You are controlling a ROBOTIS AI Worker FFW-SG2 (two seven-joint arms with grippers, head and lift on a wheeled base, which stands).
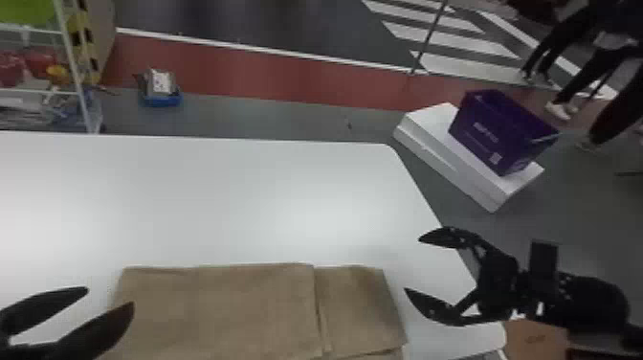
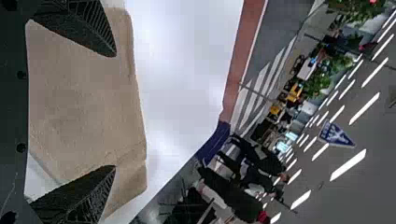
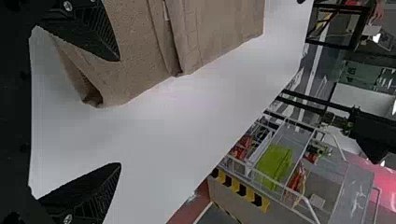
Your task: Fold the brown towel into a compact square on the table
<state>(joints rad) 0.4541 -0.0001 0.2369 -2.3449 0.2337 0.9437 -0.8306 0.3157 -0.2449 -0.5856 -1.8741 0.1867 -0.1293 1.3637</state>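
Left fingers [image 1: 98, 330] and right fingers [image 1: 445, 238] gape wide, empty, either side of the brown towel [image 1: 229, 306], toward the near edge of the counter [image 1: 215, 201]. Best pinch all layers at its right end, then fold inward, corners square.

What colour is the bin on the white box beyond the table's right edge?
The bin is dark purple, best seen in the head view.
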